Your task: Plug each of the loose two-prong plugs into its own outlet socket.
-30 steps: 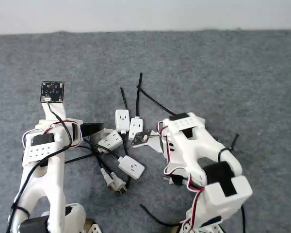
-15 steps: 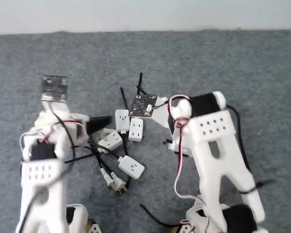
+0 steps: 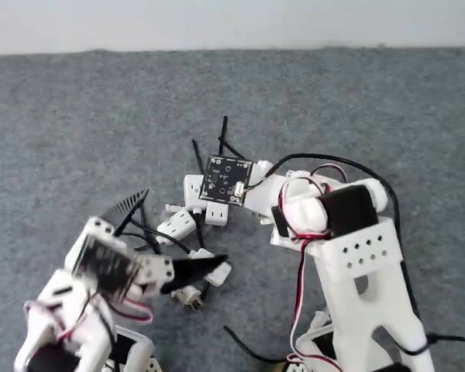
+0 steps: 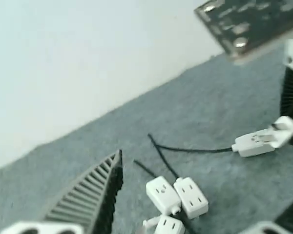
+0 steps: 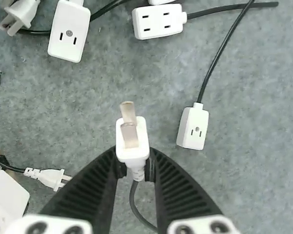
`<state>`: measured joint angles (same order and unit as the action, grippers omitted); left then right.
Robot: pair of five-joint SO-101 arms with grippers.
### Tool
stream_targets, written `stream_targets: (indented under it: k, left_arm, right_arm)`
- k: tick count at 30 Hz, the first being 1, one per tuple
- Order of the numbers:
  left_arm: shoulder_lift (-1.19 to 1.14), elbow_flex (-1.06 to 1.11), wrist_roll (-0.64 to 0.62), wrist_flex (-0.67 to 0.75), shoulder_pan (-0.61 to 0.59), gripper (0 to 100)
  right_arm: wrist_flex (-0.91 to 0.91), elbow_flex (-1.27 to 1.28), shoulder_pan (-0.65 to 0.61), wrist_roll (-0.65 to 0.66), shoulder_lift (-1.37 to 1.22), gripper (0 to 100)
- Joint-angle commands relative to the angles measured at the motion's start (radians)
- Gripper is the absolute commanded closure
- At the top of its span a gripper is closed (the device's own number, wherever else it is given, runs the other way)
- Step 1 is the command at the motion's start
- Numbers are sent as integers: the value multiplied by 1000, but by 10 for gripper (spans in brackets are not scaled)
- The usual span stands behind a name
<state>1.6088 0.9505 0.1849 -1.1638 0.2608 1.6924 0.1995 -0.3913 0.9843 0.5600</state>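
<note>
ok so the held plug (image 5: 132, 134): white, stubby body, 2 flat metal prongs tilted up toward the wrist cam, black cord coming out the back. It's up in the air over the grey carpet (image 5: 244, 195), not in any socket. Right claw (image 5: 134, 163) is closed down on it, both black ribbed fingers pressing the sides of the body w/ the cord running out between them.

Just past the prongs there's a single socket (image 5: 193, 128) lying face up, near but not touching. Further out: another socket block (image 5: 68, 30), a double socket (image 5: 156, 21), and a loose plug (image 5: 13, 14) at the edge of the pile.

Left claw (image 3: 182, 229) is at the front of the table, spread really wide, holding nothing afaict. In the high view it hangs over the tangle of black cords (image 3: 151, 240), one finger (image 3: 194, 267) lying across one of the socket blocks, the other finger (image 3: 128, 208) off to the side. The other sockets sit mid-table, bunched close together.
</note>
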Motion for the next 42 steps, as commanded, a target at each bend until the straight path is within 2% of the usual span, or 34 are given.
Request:
stream_targets:
  k: [1, 4, 11, 17, 22, 26, 36, 42]
  left_arm:
    - [63, -19, 20, -14, 51, 476]
    - [66, -4, 20, -12, 58, 476]
    - [64, 18, 26, 8, 51, 476]
    - [63, 18, 58, 12, 26, 476]
    - [63, 96, 71, 103, -91, 476]
    - [64, 180, 78, 153, -106, 476]
    - [69, 188, 72, 149, -100, 476]
    - [68, 85, 71, 86, -100, 476]
  right_arm:
    - [-25, -58, -4, -40, 41, 990]
    - [-16, -54, -31, -41, 44, 990]
    - [15, -28, -254, -71, 53, 990]
    - [24, -21, -360, -104, 53, 990]
    - [76, -52, -401, -104, 53, 990]
    - [102, -84, -420, -121, 58, 990]
    - [102, -60, -415, -140, 160, 990]
    - [102, -41, -415, -140, 160, 990]
